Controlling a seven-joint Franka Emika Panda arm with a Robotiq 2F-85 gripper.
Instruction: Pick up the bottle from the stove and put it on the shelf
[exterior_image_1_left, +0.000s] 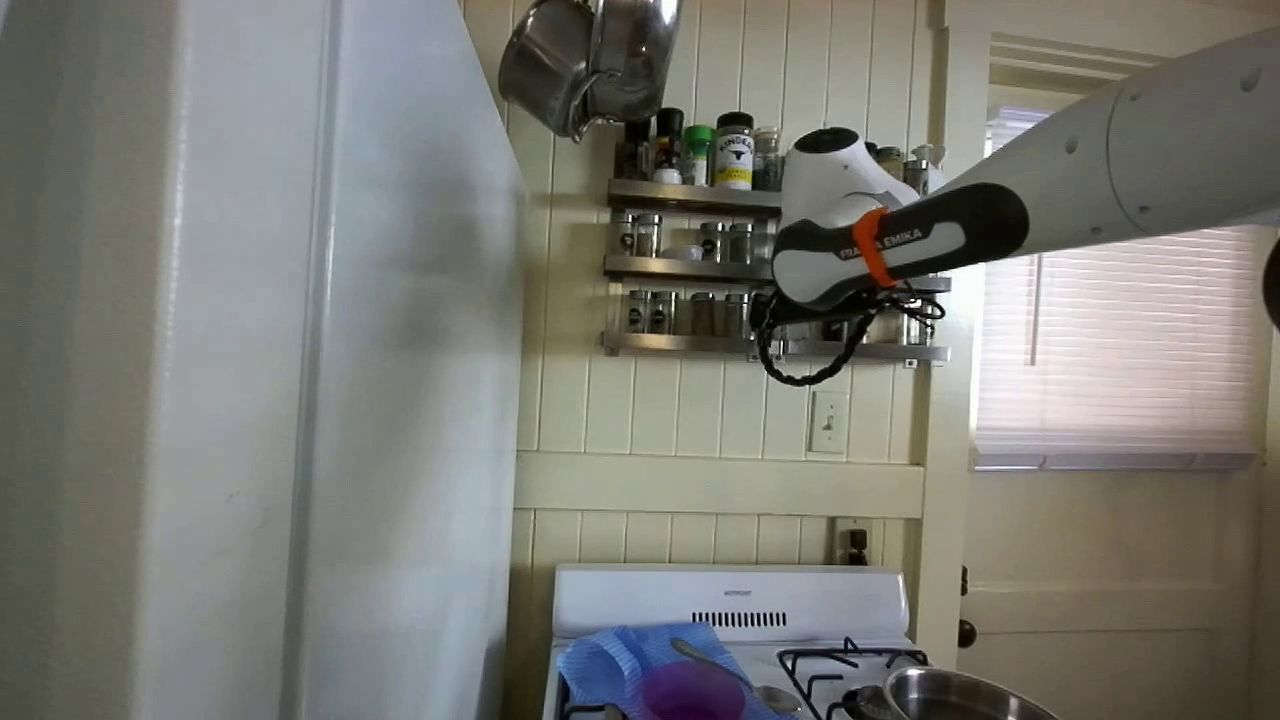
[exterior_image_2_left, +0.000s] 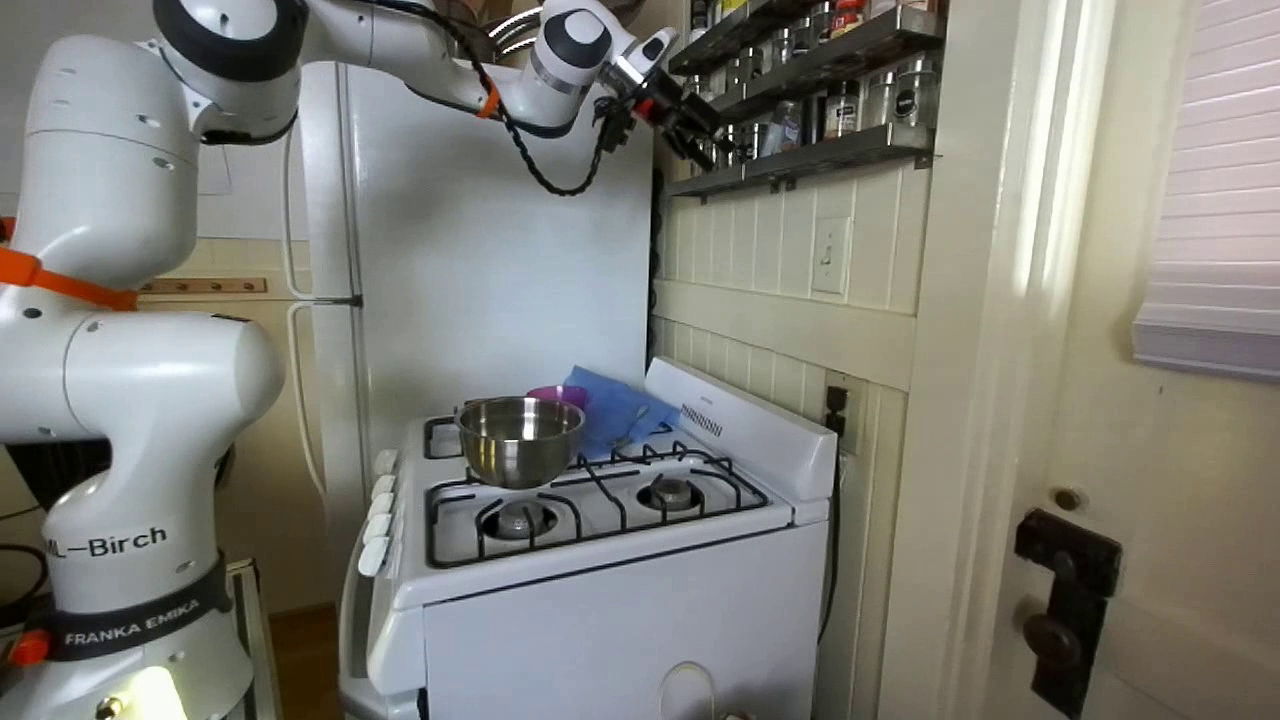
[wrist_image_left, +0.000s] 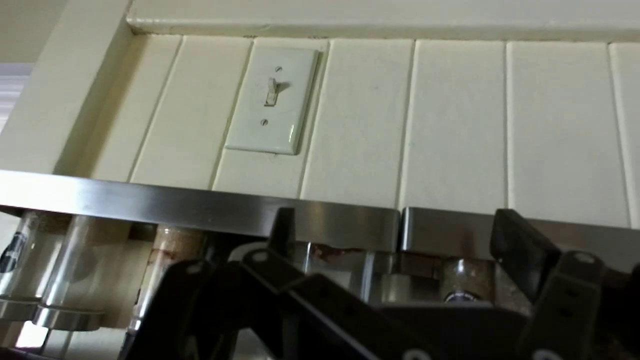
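My gripper (exterior_image_2_left: 710, 142) is at the front of the shelf's lowest tier (exterior_image_2_left: 840, 153). In the wrist view, which stands upside down, its fingers (wrist_image_left: 395, 232) are wide apart, in front of the steel rail (wrist_image_left: 150, 200). A clear container (wrist_image_left: 335, 267) and a brown-filled jar (wrist_image_left: 467, 277) show on the shelf behind the gap; neither is visibly gripped. A pale clear bottle (exterior_image_2_left: 786, 126) stands on that tier beside the gripper; I cannot tell if it is the task's bottle. No bottle shows on the white stove (exterior_image_2_left: 640, 600). In an exterior view the arm hides the fingers and the shelf's middle (exterior_image_1_left: 690, 344).
Spice jars (exterior_image_1_left: 703, 314) line the tiers. Steel pots (exterior_image_1_left: 630, 60) hang above at the side. The white fridge (exterior_image_2_left: 500, 250) stands beside the stove. On the stove are a steel bowl (exterior_image_2_left: 520, 440), a blue cloth (exterior_image_2_left: 615, 410) and a purple cup (exterior_image_1_left: 692, 690).
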